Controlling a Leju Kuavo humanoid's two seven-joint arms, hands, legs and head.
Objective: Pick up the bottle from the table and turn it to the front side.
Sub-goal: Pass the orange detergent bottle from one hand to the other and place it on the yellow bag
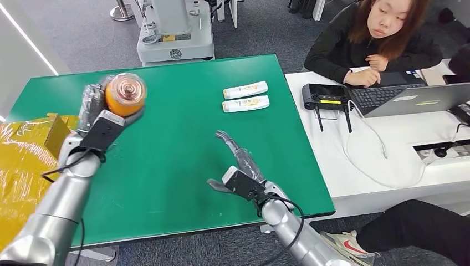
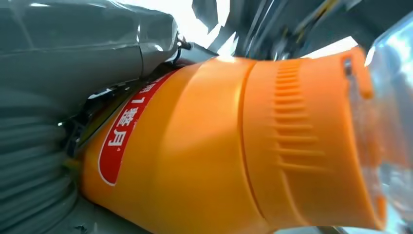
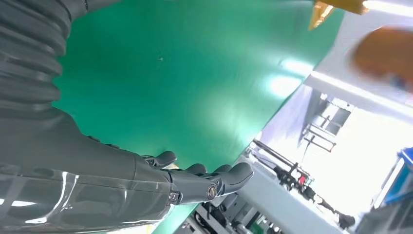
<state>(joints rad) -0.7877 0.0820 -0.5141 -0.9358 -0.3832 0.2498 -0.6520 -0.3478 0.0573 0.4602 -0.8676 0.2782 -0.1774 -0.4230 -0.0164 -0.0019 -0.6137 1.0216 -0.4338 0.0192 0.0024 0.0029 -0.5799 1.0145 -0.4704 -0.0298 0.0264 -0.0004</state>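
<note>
The orange plastic bottle [image 1: 125, 95] with a clear cap is gripped by the raised left hand [image 1: 98, 115] above the green table's [image 1: 177, 144] far-left part. A red label is seen on its side. The right hand [image 1: 239, 170] is held flat near the right edge, fingers spread, grasping nothing.

Left arm raised, bent at the elbow, left hand [image 1: 105, 113] lifted off the bench with fingers [image 1: 88, 102] wrapped round the orange bottle [image 1: 125, 95], cap end facing up toward the head camera; the wrist view has the bottle pressed against the palm. Right arm reaches in low over the bench, right hand [image 1: 239, 172] flat, holding nothing, fingers [image 3: 229, 176] stretched forward and slightly apart, thumb out sideways.
</note>
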